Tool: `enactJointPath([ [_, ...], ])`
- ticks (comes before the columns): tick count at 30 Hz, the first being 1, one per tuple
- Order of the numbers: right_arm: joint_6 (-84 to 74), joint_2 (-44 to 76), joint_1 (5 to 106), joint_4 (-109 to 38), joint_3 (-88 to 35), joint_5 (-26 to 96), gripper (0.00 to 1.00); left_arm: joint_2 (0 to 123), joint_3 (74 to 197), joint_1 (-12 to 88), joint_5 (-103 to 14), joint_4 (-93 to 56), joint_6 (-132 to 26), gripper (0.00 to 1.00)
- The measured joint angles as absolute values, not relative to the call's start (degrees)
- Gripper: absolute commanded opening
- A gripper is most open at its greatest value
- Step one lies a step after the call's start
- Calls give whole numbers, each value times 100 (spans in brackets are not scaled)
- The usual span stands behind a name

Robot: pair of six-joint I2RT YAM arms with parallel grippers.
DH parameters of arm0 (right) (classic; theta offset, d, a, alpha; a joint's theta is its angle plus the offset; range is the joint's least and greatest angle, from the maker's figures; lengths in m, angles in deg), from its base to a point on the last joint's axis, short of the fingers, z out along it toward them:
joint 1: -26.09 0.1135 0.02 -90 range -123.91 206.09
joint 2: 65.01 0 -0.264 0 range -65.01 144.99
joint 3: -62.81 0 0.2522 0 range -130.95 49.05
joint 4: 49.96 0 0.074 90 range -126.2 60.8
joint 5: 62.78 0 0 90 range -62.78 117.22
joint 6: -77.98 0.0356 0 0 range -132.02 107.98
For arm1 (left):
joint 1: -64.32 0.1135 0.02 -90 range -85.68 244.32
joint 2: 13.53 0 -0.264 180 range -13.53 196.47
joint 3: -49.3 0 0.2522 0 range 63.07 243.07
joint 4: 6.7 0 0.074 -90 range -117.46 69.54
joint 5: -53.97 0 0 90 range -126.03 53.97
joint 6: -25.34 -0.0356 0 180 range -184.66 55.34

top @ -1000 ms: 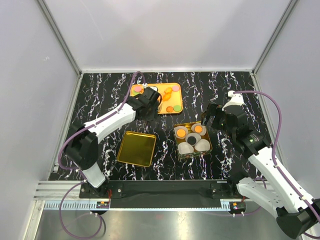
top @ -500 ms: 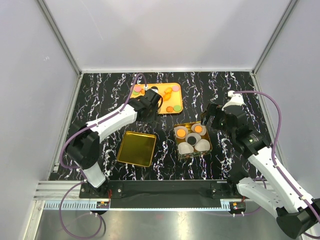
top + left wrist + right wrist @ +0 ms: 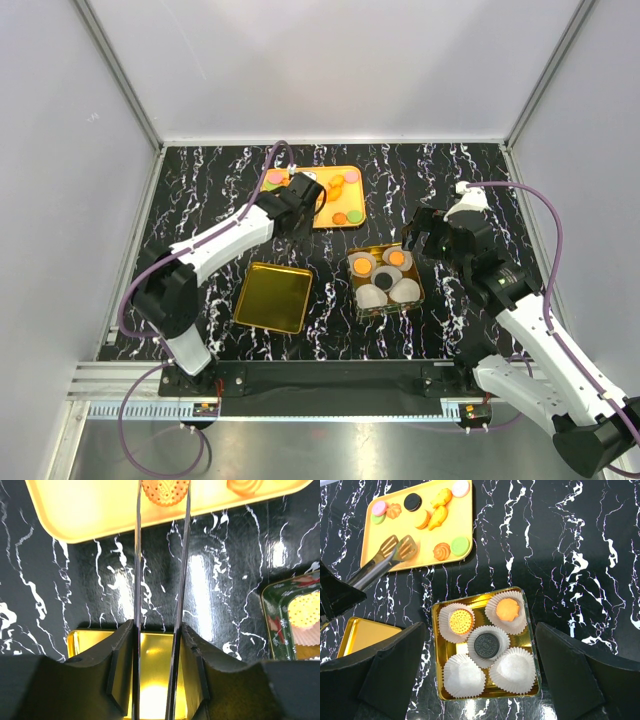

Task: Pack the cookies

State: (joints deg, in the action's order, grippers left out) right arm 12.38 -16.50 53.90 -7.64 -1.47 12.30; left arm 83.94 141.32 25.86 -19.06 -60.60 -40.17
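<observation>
Several cookies lie on the yellow tray [image 3: 465,520], among them a black one [image 3: 412,501], a pink one [image 3: 379,507] and a green one [image 3: 460,545]. My left gripper [image 3: 290,212] is shut on metal tongs [image 3: 395,550], whose tips reach over the tray's near edge. In the left wrist view the tong arms frame a round orange cookie [image 3: 165,490]; I cannot tell whether it is pinched. My right gripper [image 3: 480,630] hangs open above the gold tin [image 3: 436,655]. Paper cups in the tin hold two orange cookies [image 3: 461,621] and a black one [image 3: 486,645].
Two empty white paper cups [image 3: 464,675] sit in the tin's near row. The tin's gold lid [image 3: 272,296] lies flat on the black marble table, left of the tin and below the left gripper. Grey walls close off the table on three sides.
The left gripper has shifted a little further over the yellow tray and squeezed the tong arms closer together. The right arm has stayed still.
</observation>
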Motion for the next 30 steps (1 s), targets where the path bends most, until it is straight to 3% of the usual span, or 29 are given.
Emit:
enactJointPath([
  [14, 1238, -1650, 5390, -764, -147, 1230, 100, 8300, 14272, 2488, -1842, -6152, -4093, 41],
  [30, 1238, -1645, 5390, -762, -150, 1182, 100, 7458, 14281, 967, -1692, -6392, -3827, 41],
])
